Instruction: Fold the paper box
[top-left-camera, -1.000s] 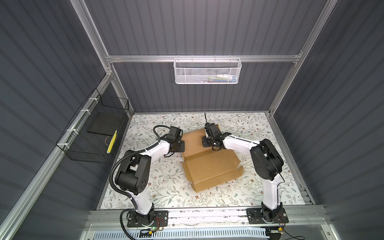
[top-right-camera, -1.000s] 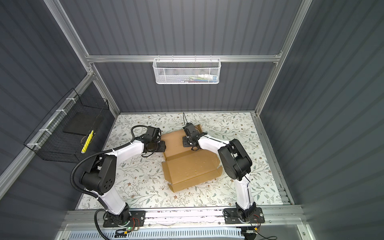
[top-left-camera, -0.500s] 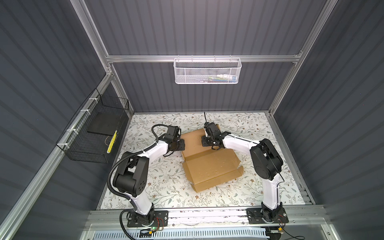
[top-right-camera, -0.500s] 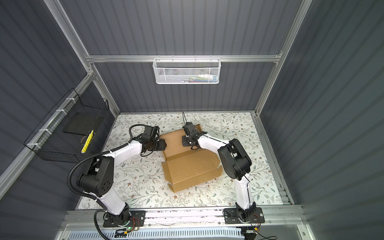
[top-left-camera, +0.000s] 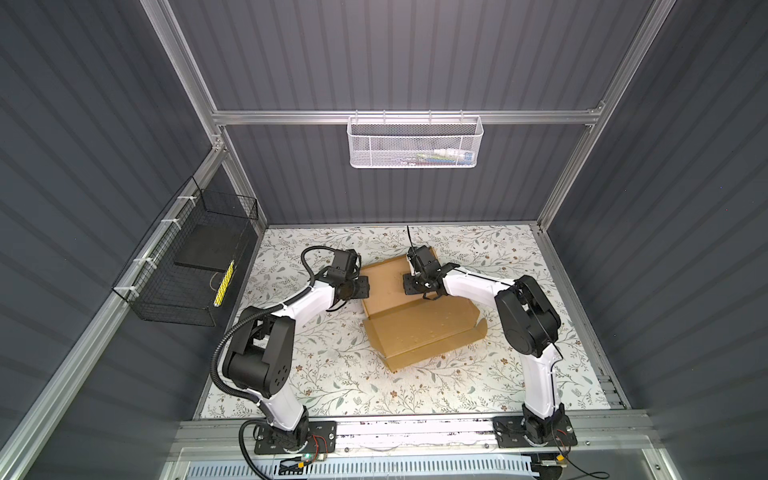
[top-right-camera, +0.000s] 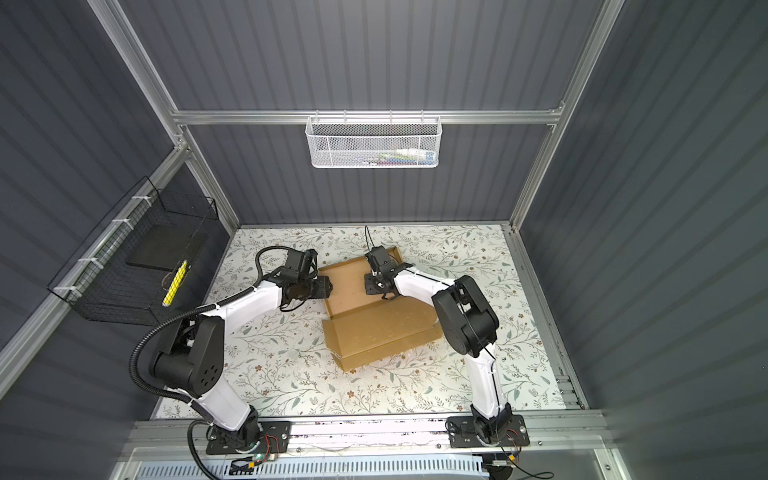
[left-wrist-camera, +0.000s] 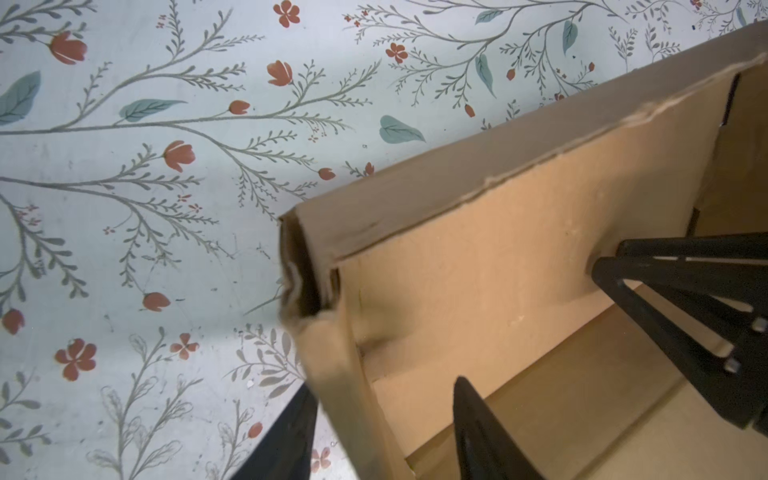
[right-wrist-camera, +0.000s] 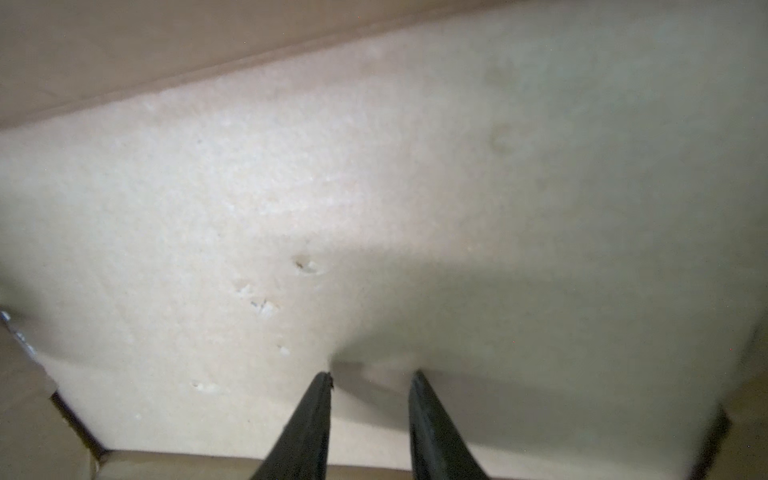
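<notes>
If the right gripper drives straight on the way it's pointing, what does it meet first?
The paper box: the right gripper, jaws apart, points at a bare inner cardboard panel with nothing in between. It looks nearly on the panel, though depth is hard to judge.

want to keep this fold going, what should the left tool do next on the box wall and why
Probably close the left tool on the side wall of the paper box: its fingers stand apart, one inside and one outside that wall, while the right tool rests on the floor.
</notes>
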